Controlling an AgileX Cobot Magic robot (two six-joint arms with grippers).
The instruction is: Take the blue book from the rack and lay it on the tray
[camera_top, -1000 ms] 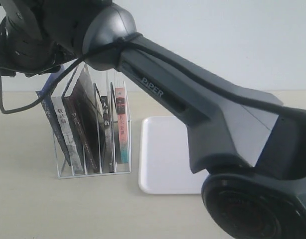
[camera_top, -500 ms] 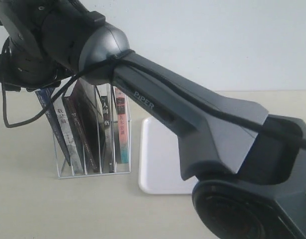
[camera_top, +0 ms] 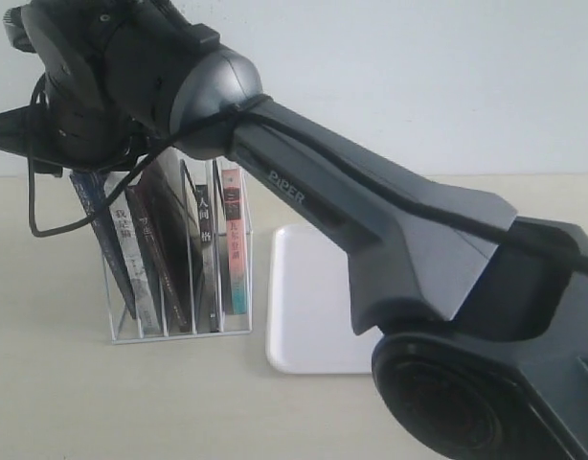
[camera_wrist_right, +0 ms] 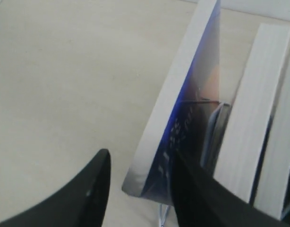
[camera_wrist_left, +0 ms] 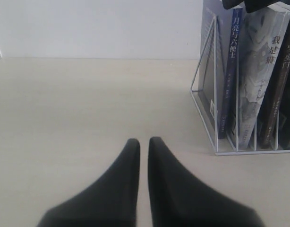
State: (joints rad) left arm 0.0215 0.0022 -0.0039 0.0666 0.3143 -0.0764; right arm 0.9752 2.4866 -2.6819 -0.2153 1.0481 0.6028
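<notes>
The blue book [camera_top: 91,206] leans in the end slot of the white wire rack [camera_top: 179,331], its blue spine [camera_wrist_left: 232,71] facing out. My right arm's wrist [camera_top: 102,86] hangs over that end of the rack and hides the book's top there. In the right wrist view my right gripper [camera_wrist_right: 140,156] is open and straddles the blue book's [camera_wrist_right: 183,109] top corner: one finger lies against the cover, the other stands off the page edge with a gap. My left gripper [camera_wrist_left: 144,142] is shut and empty, low over the table beside the rack [camera_wrist_left: 215,99]. The white tray [camera_top: 308,297] lies flat next to the rack.
Other books fill the remaining slots: a pale one [camera_wrist_left: 256,80], black-spined ones [camera_top: 165,240] and a pink-and-teal one [camera_top: 234,240]. My right arm's link [camera_top: 390,240] crosses above the tray, and its base [camera_top: 476,393] blocks the near right corner. A pale wall stands behind.
My right wrist has dropped lower onto the top of the blue book and shifted slightly right, hiding the book's upper corner. The books, rack and tray have not moved.
</notes>
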